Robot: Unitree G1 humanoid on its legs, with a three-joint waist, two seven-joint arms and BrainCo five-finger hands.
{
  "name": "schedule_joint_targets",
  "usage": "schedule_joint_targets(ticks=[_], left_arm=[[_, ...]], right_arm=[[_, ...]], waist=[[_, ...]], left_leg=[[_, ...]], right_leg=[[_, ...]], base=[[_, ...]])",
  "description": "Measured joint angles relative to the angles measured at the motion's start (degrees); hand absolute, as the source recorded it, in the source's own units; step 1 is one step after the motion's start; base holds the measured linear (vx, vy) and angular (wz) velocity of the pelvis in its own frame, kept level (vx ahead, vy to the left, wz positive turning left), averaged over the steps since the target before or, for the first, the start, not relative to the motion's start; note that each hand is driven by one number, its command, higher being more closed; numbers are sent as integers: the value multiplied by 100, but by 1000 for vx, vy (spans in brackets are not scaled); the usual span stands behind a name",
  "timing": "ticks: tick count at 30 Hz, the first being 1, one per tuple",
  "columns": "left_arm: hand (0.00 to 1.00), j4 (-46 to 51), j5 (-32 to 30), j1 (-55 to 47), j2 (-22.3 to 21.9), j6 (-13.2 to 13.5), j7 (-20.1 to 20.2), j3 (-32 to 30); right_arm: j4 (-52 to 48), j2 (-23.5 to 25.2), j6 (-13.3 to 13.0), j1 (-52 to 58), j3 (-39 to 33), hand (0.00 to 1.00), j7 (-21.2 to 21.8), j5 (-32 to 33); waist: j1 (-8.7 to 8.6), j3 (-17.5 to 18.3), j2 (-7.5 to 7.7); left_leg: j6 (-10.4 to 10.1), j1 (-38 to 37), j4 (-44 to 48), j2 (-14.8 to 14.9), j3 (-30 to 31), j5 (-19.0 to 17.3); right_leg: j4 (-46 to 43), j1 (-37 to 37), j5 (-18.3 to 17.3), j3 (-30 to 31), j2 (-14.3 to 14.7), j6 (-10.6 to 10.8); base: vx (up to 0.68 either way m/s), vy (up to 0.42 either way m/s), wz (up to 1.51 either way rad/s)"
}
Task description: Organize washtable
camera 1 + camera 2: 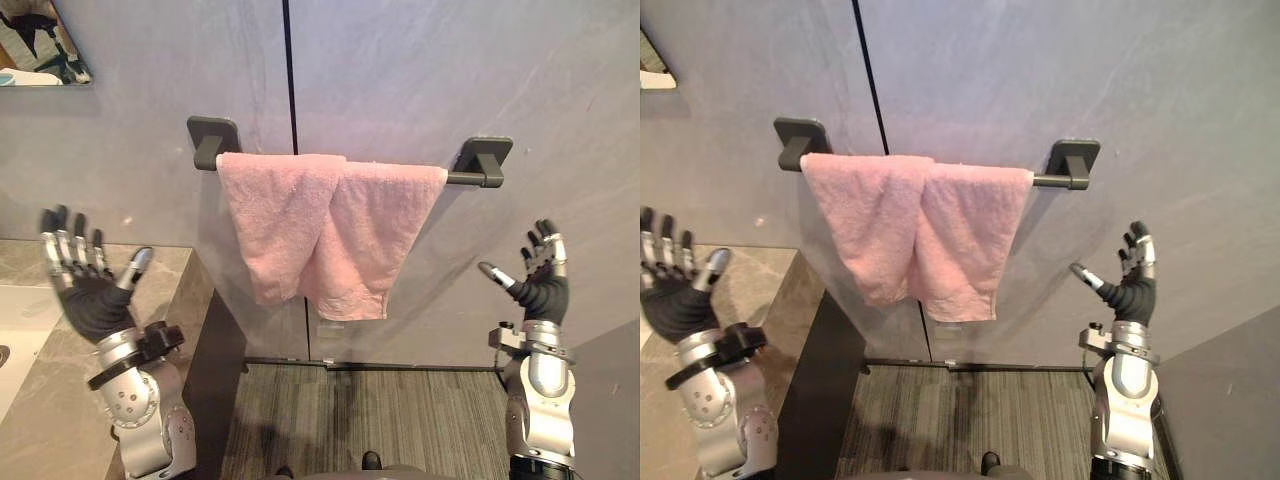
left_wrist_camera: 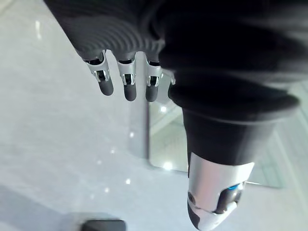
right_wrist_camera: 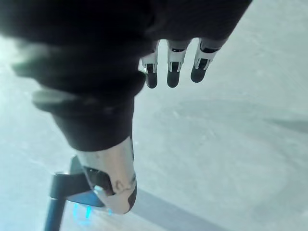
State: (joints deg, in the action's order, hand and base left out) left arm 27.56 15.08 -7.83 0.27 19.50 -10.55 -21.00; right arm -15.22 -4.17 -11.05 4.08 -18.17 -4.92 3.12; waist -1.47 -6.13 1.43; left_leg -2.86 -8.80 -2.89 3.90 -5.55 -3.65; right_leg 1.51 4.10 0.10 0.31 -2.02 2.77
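A pink towel (image 1: 318, 232) hangs folded over a dark towel bar (image 1: 472, 178) on the grey wall, its two ends drooping side by side. My left hand (image 1: 85, 285) is raised at the lower left, above the stone washtable (image 1: 55, 370), fingers straight and spread, holding nothing. My right hand (image 1: 538, 280) is raised at the lower right, fingers straight, thumb out, empty. Both hands stand well apart from the towel. The left wrist view shows my left hand's fingers (image 2: 125, 84) straight; the right wrist view shows my right hand's fingers (image 3: 173, 67) straight against the wall.
A mirror's corner (image 1: 40, 45) shows at the top left. The washtable's dark side panel (image 1: 215, 370) drops to a striped floor (image 1: 370, 415) below the towel. A white basin's edge (image 1: 15, 320) lies at the far left.
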Motion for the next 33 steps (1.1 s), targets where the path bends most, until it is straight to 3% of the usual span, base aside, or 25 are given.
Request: schedule_joint_targets(ticks=[5,9,12,16,21,26,33], left_arm=[[0,698,-6,72,135,170,26,74],[0,996,256,483,513,339,332,825],[0,1019,596,674,639,367,667,1465],[0,680,911,843,942,292,1271,2576],[0,-72,1194,934,1005,-27,1696,3176],[0,-518,1407,935,1082,-310,1973,3455],[0,-1042,1383,932,1086,-438,2048,3462]], right_arm=[[-786,-117,-348,-494,88,0,4,209],[-1370,-198,-858,-1045,809,0,267,1183],[-1476,-209,-921,-1323,1502,0,522,1620],[-1471,-215,-880,-1572,2600,0,1059,2258],[-1301,-316,-825,-1620,3266,0,1457,2728],[-911,-460,-565,-1617,3635,0,1659,2838],[-437,-618,-296,-1610,4079,0,1871,2830]], waist=[[-70,-18,-90],[-76,-18,-127],[-75,-8,-162],[-74,3,-215],[-76,9,-223],[-76,11,-225],[-75,12,-224]], left_leg=[[0,-10,19,-5,-109,-1],[2,-12,89,-2,-135,-23],[10,-42,94,-2,-213,-30],[23,-59,102,-18,-282,-38],[24,-50,102,-20,-333,-37],[23,6,96,-21,-421,-37],[24,15,90,-21,-425,-37]], right_leg=[[50,-9,65,131,5,2],[53,12,95,151,10,1],[62,13,132,198,15,7],[78,-2,191,282,11,17],[100,-31,222,322,14,20],[274,-51,343,420,20,26],[275,-65,346,427,22,30]], base=[[-34,-10,-11],[-46,-17,-5],[-53,-12,-14],[-59,-10,-10],[-42,-16,-6],[-19,-17,-9],[-16,-12,-1]])
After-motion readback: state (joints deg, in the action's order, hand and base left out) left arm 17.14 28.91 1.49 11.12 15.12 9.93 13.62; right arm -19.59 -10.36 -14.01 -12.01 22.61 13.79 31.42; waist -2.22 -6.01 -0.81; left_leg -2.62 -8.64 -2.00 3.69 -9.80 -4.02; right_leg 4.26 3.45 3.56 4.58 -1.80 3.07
